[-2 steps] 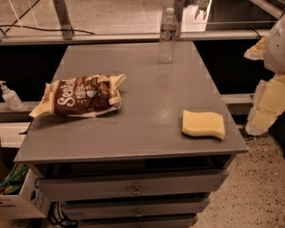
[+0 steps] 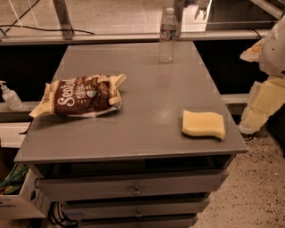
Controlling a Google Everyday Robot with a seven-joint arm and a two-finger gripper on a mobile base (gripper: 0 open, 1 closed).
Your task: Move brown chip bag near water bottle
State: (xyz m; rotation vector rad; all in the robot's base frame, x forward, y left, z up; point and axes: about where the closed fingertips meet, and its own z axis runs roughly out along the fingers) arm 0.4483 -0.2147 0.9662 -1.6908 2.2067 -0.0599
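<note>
Brown chip bag (image 2: 80, 95) lies left on the bench (image 2: 151, 129). Water bottle (image 2: 168, 35) stands far back. The pincer (image 2: 201, 10) hangs at the right, open and empty.

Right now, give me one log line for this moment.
gripper: right edge of view, right of water bottle | brown chip bag: lying on table left side, apart from bottle | task: not done

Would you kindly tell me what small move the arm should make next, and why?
Probably bring the gripper, which hangs at the right edge of the view beside the table, across toward the brown chip bag. The bag lies flat near the table's left edge, ungrasped and well apart from the water bottle.
</note>
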